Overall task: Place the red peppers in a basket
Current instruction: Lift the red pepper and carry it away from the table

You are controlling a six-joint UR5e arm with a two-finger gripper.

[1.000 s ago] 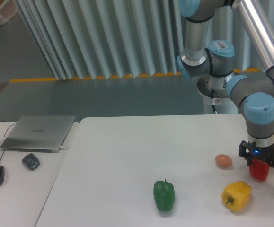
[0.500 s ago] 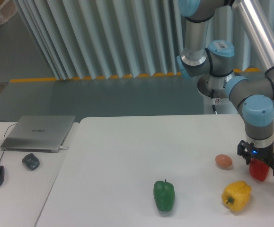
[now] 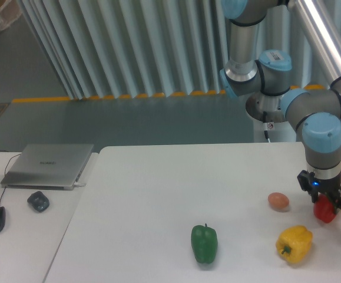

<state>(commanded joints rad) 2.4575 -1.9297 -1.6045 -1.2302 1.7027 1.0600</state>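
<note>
the gripper (image 3: 325, 206) hangs straight down from the arm's wrist at the right side of the white tabletop (image 3: 158, 194), and its fingers are clamped on the red pepper (image 3: 324, 211), one on each flank, with the lower half of the pepper showing beneath them. whether the pepper rests on the tabletop or is just clear of it cannot be told from this view. judgement: a vertical, top-down hold suits a round glossy fruit, since the fingers close across its widest part and the stem end stays up. the yellow pepper (image 3: 294, 243) lies near, toward the front and a little left, apart from the red one; the small orange-pink egg-shaped thing (image 3: 278, 201) sits just beside the gripper on its left, not touching. the green pepper (image 3: 204, 242) is well apart, toward the middle front. no basket is visible anywhere in the view, so the drop point cannot be placed. judgement: grasp appears made, transport not yet done; the carry calls for a clean vertical lift first, so the fingers do not knock the egg-shaped thing or the yellow pepper. risk: the glossy skin may slip in the fingers. a closed laptop (image 3: 48, 165) and two mice lie on the adjacent desk at left.
</note>
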